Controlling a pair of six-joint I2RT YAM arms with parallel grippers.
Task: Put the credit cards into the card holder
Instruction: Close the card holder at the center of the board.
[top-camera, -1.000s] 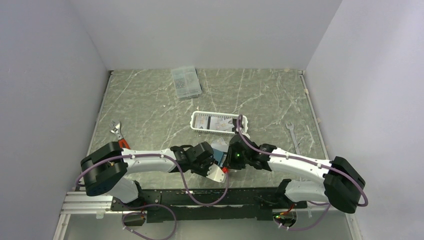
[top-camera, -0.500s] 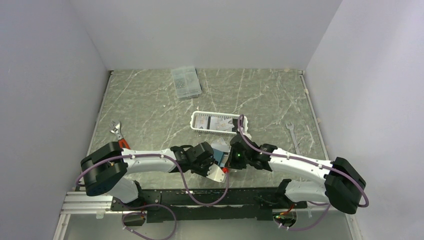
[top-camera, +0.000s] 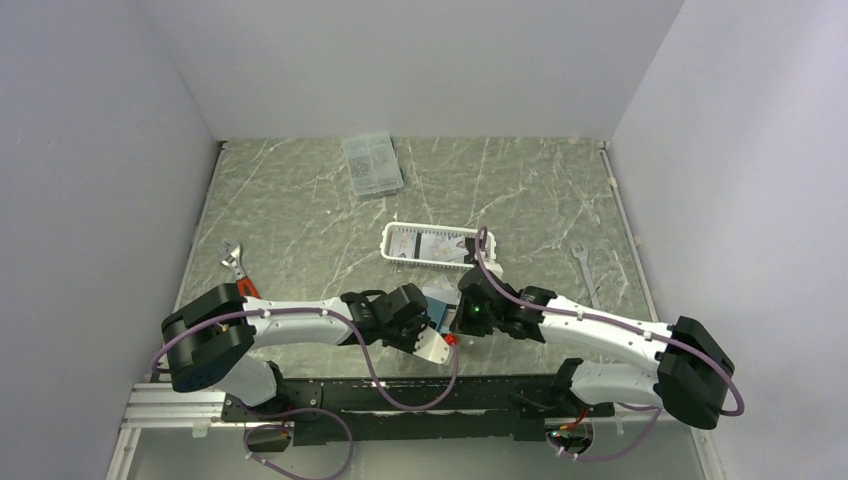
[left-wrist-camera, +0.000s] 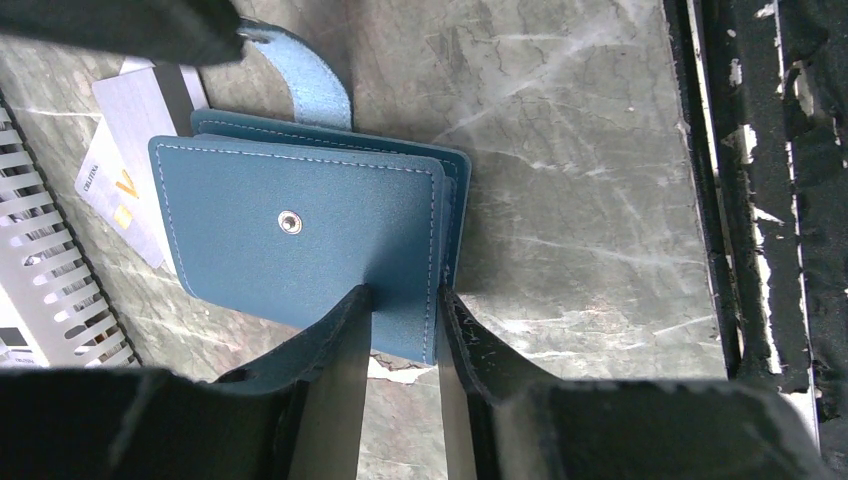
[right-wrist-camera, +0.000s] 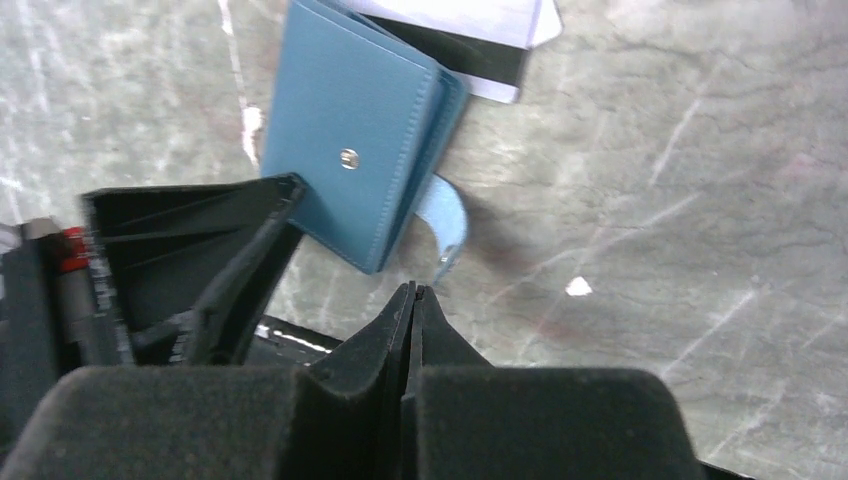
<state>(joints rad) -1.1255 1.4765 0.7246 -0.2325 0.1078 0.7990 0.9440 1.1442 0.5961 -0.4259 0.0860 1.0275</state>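
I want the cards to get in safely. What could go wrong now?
The wallet is folded shut, and the left tool pinches only one edge, so it might slip or twist. The right tool is shut by the strap; a tug could pull the wallet loose. A card lies partly under it and may get dragged.

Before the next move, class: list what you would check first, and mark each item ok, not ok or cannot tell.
1. Left gripper clamps wallet edge: ok.
2. Wallet opened for loading: not ok, folded; strap hangs unsnapped.
3. Right gripper holding a card: not ok, shut and empty.
4. Card visible to pick: ok, one pokes out behind wallet, beside basket.
5. Slots free inside: cannot tell.
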